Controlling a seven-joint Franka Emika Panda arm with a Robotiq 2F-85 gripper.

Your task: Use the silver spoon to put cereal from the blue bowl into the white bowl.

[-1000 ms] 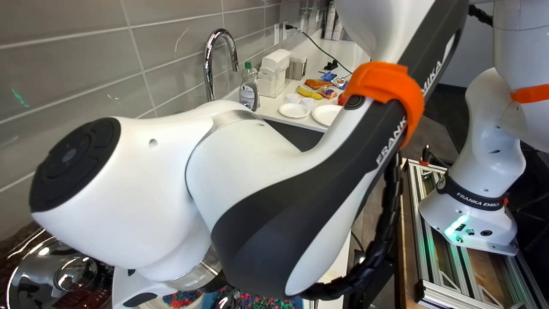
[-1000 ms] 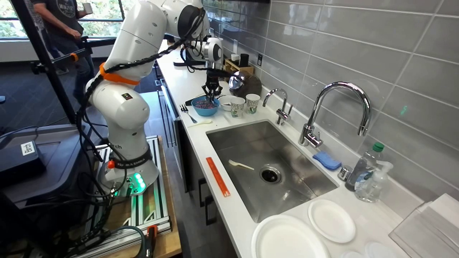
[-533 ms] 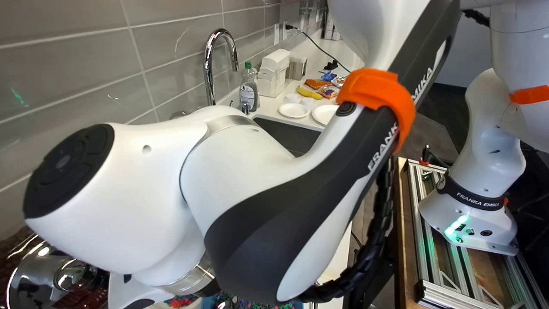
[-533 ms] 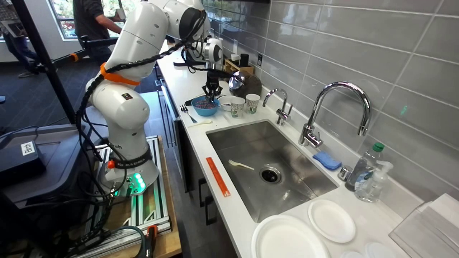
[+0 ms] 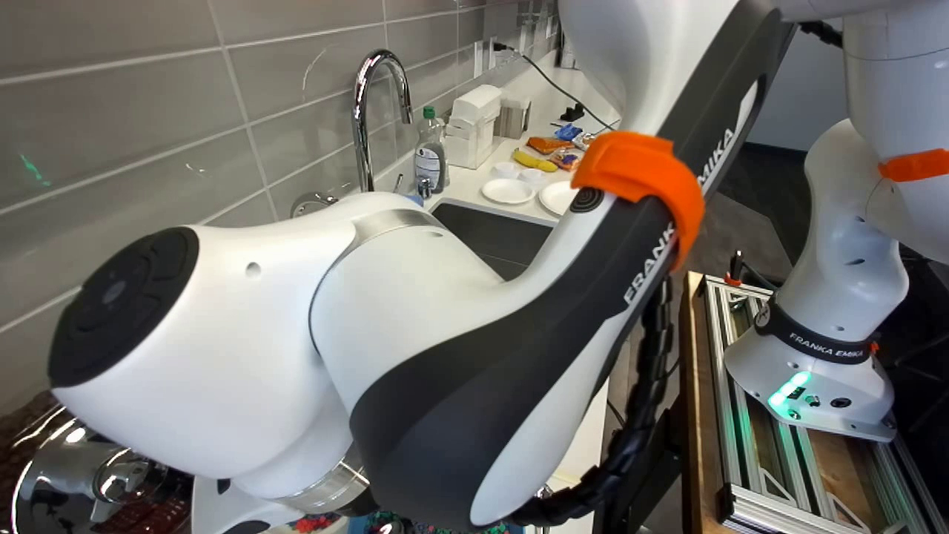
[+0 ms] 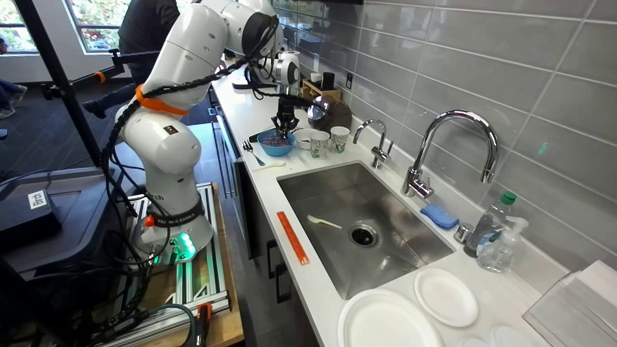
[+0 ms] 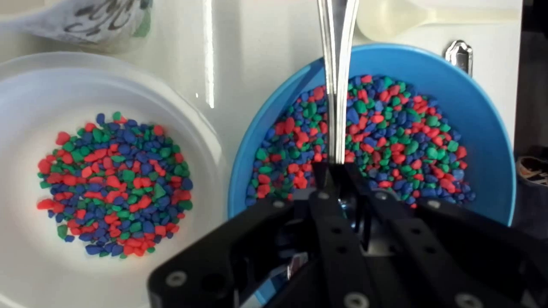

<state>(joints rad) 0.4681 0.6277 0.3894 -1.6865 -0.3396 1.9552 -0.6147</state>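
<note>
The black two-fingered gripper (image 7: 331, 169) hangs over the wide, round, bright-blue bowl (image 7: 483, 128), its fingers (image 7: 332, 231) pinching the slim handle of a shiny silver metal spoon (image 7: 338, 107). In the wrist view the spoon's long axis runs almost straight up the view: the handle leads from the fingertips across the blue bowl's rim, broadening until the top edge cuts it off. The gripper largely hides its head, so whether it touches the small red, green and blue cereal pieces (image 7: 411, 145) in the blue bowl cannot be told. Just beside the blue bowl, the plain white round bowl (image 7: 25, 184) holds a mound of the same pieces. Near the blue bowl lie a metal fork (image 6: 249, 149), opposite the white one, and, towards the steel sink (image 6: 395, 255), a cream plastic spoon (image 7: 387, 19).
</note>
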